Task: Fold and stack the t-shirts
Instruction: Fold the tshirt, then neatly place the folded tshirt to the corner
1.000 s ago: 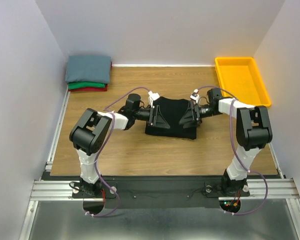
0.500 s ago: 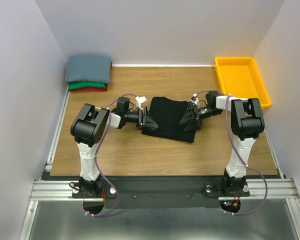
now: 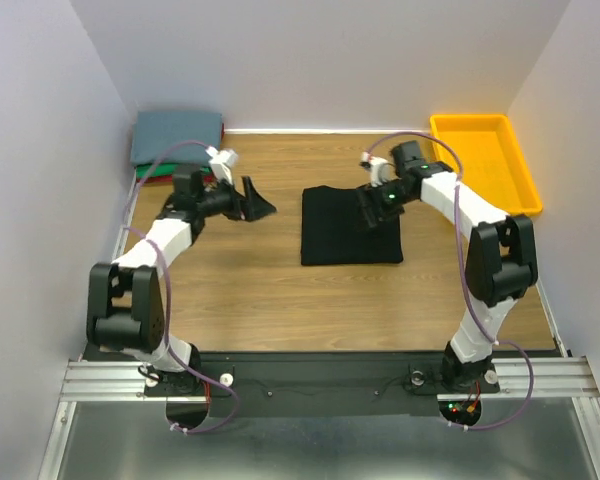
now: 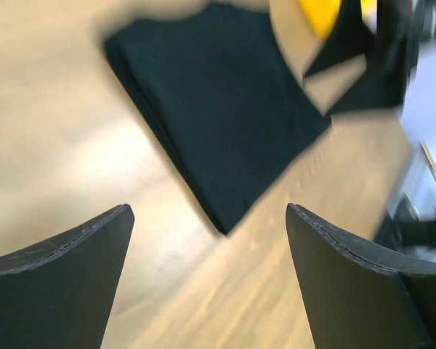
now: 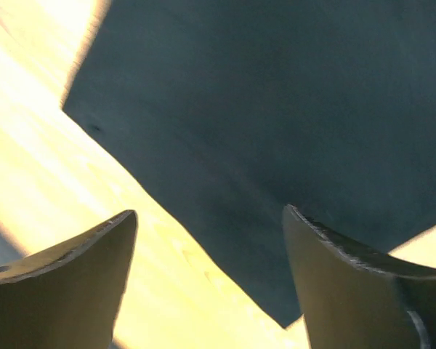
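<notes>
The folding looks done. The black shirt (image 3: 350,228) lies in the middle of the frame as a neat, nearly square packet, flat on the wooden table (image 3: 280,290), its edges straight and its corners sharp. In the left wrist view its near side shows stacked layers of cloth along the fold. The stacking is not yet done. The pile (image 3: 177,138) sits in the upper left corner, well apart from the black shirt, with a grey-blue shirt (image 3: 180,130) on top and a sliver of a green shirt (image 3: 143,172) below it. The left arm hides the pile's front edge, so I cannot tell what else lies beneath. What is left, as I judge it, is to carry the black packet over and set it on top.

The left gripper (image 3: 255,203) hangs left of the shirt, jaws apart and empty. The right gripper (image 3: 370,205) hovers over the shirt's upper right part, jaws spread, nothing between them.

The cloth is matte, soft and dark; the table is pale wood grain. The yellow bin (image 3: 478,160) at the upper right is smooth, hard plastic.
</notes>
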